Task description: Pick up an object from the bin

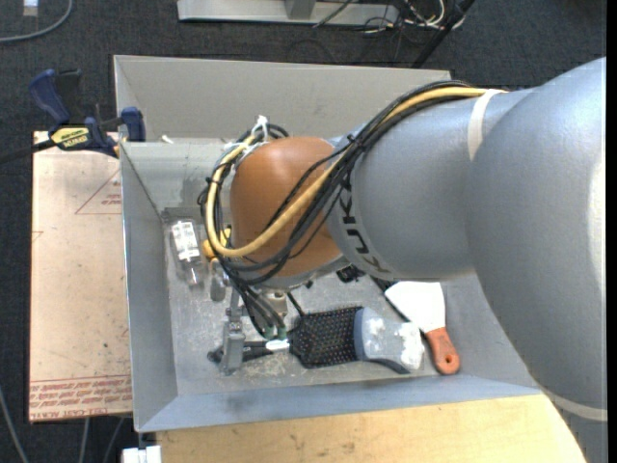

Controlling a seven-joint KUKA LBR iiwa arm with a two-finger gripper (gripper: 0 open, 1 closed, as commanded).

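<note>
My gripper [234, 343] reaches down below the orange wrist cover to the bin floor at the front left. Just to its right lies a hairbrush [337, 338] with black bristles and a black handle pointing toward the gripper. A small white and green bit [278, 343] lies between the gripper and the brush head. Nothing shows as held.
A white scraper with an orange handle [431, 328] lies right of the brush, near the front wall. A clear plastic piece [183, 241] sits by the left wall. The arm and its cables hide the bin's middle and right.
</note>
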